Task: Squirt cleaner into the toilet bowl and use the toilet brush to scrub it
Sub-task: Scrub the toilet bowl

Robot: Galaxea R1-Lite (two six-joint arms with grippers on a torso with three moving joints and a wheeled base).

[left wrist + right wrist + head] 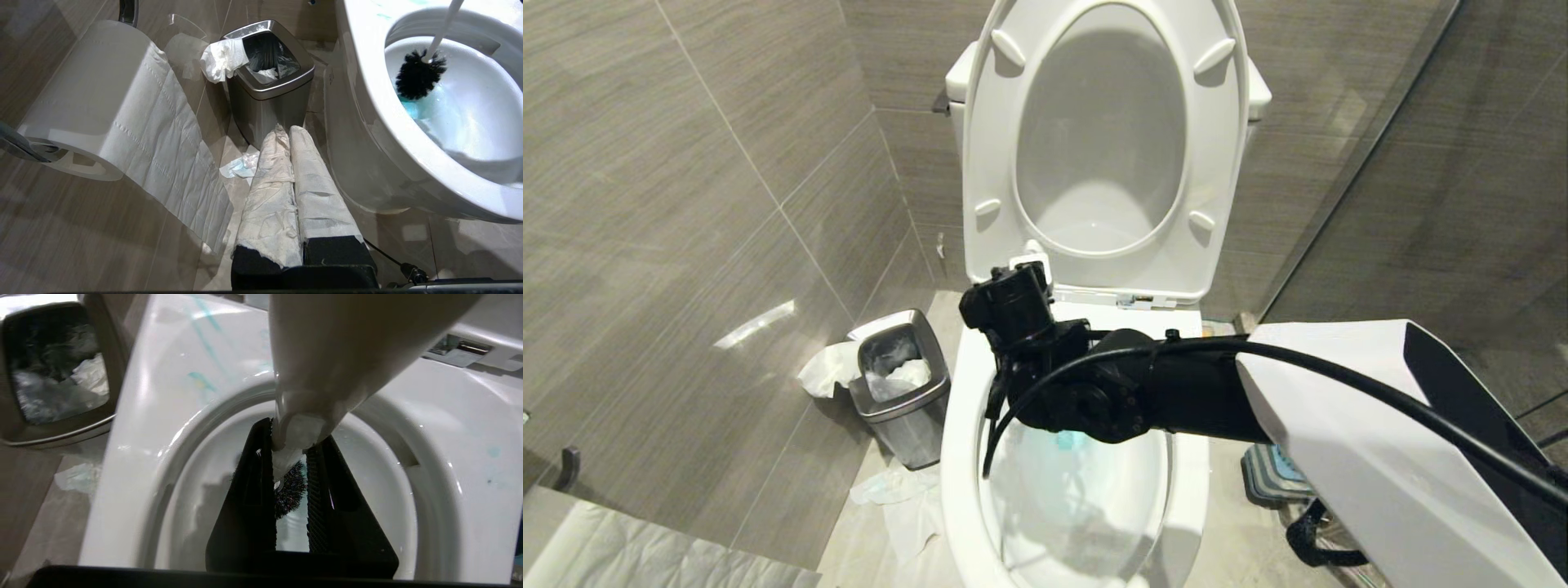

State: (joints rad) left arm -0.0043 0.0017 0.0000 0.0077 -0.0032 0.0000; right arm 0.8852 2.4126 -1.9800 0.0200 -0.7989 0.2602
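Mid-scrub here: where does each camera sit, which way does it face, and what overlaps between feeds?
Head view: high, looking down at the toilet bowl; right arm crosses it.
Left wrist view: low beside the bowl, facing the steel bin; the shut left end effector shows.
Right wrist view: above the bowl, looking down; right end effector clamps the toilet brush.
Shared: bowl and bin in all three; the brush's black head in both wrist views.

Brush (416, 75) head in toilet bowl (960, 457); bin (900, 384) on floor left of bowl.
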